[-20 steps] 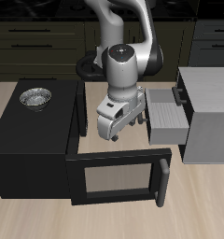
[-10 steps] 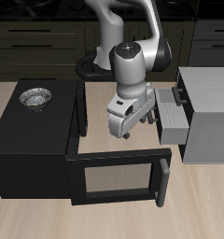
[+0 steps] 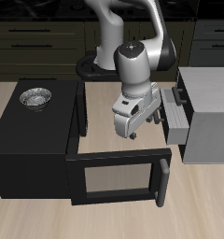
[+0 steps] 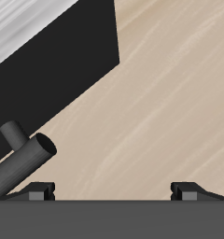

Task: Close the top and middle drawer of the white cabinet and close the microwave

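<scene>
The gripper has slid sideways over the last second and now presses against the front of the open drawer of the white cabinet; that drawer sticks out less than before, so the push is working. Its fingers stand spread with nothing between them. I judge one drawer shut; the other is still partly open. Just beside the gripper, toward the table's front, the microwave has its door swung wide, not yet closed. A metal bowl rests on the microwave's top, apparently empty.
</scene>
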Available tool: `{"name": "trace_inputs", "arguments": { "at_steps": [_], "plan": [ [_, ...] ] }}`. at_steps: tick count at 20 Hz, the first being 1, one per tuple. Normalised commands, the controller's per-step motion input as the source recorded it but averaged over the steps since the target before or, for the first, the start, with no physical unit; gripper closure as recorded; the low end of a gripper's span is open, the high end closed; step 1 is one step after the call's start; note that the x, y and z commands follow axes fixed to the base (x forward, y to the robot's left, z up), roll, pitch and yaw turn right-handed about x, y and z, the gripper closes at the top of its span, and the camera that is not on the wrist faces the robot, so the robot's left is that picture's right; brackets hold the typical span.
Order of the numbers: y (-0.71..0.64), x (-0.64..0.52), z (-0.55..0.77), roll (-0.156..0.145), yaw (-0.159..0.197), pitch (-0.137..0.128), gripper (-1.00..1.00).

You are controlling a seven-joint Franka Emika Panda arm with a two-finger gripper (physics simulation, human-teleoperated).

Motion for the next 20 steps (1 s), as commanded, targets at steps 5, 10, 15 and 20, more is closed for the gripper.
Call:
{"name": "trace_inputs", "arguments": {
  "at_steps": [5,10,15,20],
  "plan": [
    [0.23,-0.03,-0.06,0.040,0.003,-0.013,-1.00],
    [0.31,-0.06,-0.14,0.062,0.026,-0.010,-1.00],
    [0.31,-0.12,-0.01,0.060,0.030,-0.045,-1.00],
    [0.41,-0.02,-0.02,0.065,0.015,-0.031,-1.00]
  ]
}}
